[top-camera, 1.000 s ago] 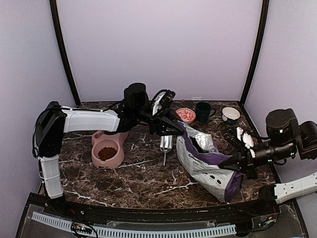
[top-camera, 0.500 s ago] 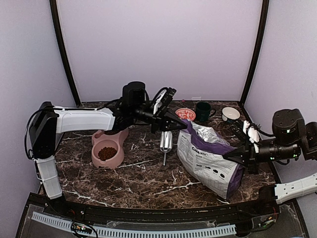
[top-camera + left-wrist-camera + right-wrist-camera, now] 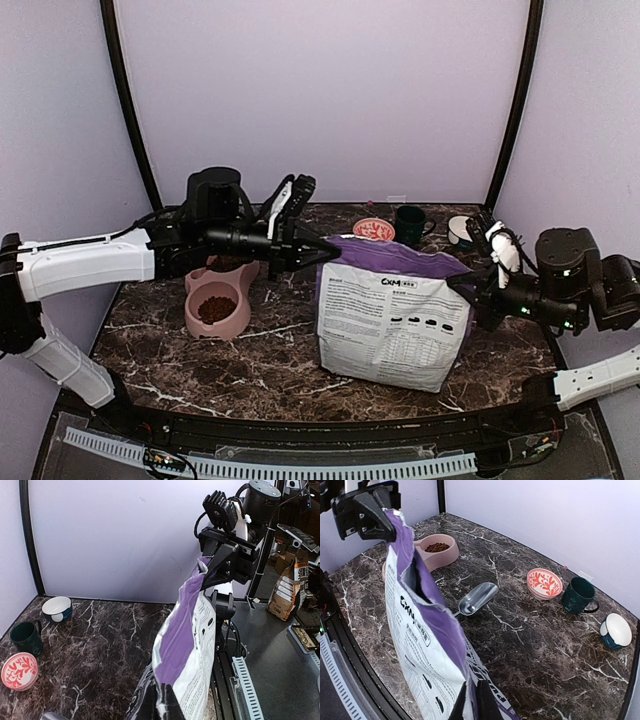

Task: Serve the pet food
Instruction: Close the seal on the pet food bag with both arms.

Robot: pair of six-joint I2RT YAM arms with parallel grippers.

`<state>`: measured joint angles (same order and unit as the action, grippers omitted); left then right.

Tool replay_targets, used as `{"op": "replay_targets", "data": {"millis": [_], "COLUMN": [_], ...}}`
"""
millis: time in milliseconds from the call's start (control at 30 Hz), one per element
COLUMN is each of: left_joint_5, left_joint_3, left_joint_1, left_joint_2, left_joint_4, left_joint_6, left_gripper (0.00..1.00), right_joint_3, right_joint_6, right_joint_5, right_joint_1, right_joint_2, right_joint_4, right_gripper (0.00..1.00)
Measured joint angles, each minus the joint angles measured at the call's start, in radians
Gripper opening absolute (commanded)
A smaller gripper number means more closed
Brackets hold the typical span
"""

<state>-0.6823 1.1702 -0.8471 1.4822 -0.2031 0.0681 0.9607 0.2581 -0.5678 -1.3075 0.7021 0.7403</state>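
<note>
Two grippers pinch the same thing. The left gripper [image 3: 318, 247] is closed on the top left corner of the large purple-and-white printed bag [image 3: 395, 320], and the right gripper [image 3: 472, 290] is closed on its top right corner, so the thin bag wall sits between the fingers of each. The bag stands upright on the dark marble-pattern table [image 3: 250, 375], with its printed white face toward the arm bases. In the right wrist view the bag's mouth gapes a little, but I cannot see what is inside.

Behind the bag a shiny metal scoop [image 3: 477, 599] lies flat on the table. The pet food [image 3: 216, 309] — small reddish-brown pellets — lies as a heap in the near compartment of the pink double bowl [image 3: 192, 312], left of the bag and apart from it.

Near the back edge stand a red-and-white patterned dish [image 3: 375, 230], a dark green mug [image 3: 410, 224] and a small dark bowl with white inside [image 3: 616, 629].
</note>
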Motion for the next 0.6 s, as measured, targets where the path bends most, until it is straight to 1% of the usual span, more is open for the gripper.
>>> {"op": "replay_targets", "data": {"millis": [200, 300, 433, 600], "left_joint_5": [0.098, 0.146, 0.200, 0.227], "left_joint_3": [-0.126, -0.159, -0.180, -0.209], "left_joint_1": [-0.007, -0.006, 0.005, 0.014], "left_joint_2": [-0.134, -0.190, -0.230, -0.267], "left_joint_4": [0.019, 0.042, 0.072, 0.082], "left_joint_6": [0.016, 0.030, 0.043, 0.043], "left_gripper": [0.00, 0.00, 0.00, 0.00], "right_joint_3": [0.010, 0.027, 0.041, 0.042], "right_joint_6": [0.130, 0.183, 0.220, 0.220], "right_joint_5": [-0.040, -0.027, 0.062, 0.175], "right_joint_1": [-0.005, 0.036, 0.146, 0.219], "right_joint_2": [0.106, 0.178, 0.257, 0.288], "right_joint_4": [-0.059, -0.094, -0.172, -0.230], "right_gripper": [0.00, 0.00, 0.00, 0.00]}}
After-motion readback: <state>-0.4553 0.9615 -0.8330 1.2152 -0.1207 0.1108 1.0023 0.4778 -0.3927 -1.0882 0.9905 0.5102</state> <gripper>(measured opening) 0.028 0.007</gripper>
